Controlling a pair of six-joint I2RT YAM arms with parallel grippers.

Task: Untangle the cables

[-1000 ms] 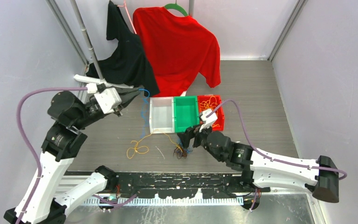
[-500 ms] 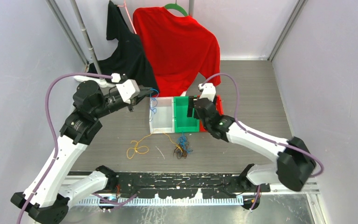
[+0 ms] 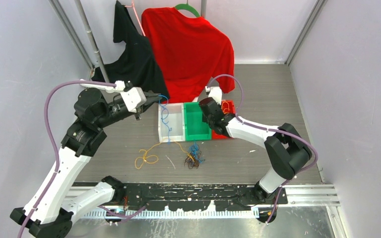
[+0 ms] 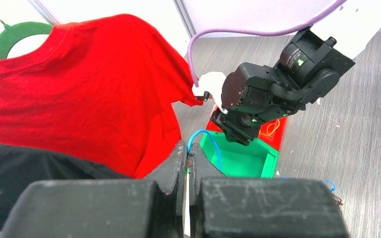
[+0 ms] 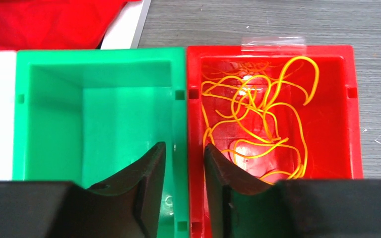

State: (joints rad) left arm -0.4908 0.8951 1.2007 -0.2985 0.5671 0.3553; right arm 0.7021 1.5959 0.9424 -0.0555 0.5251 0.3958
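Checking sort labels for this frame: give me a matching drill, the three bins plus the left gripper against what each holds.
1. red bin
2. green bin
3. white bin
4. left gripper

A. shut on the blue cable
B. blue cable hangs over it
C. holds orange-yellow cables
D. no cable seen inside

Pairs: 1-C, 2-D, 3-B, 4-A

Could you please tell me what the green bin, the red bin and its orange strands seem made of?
Green bin: probably moulded plastic, semi-gloss; even colour, crisp notches, soft sheen on walls.
Red bin: seemingly the same plastic; bright highlights on its floor.
Orange strands: thin, smooth, flexible cord or coated wire; they lie in loose curls, material unclear.
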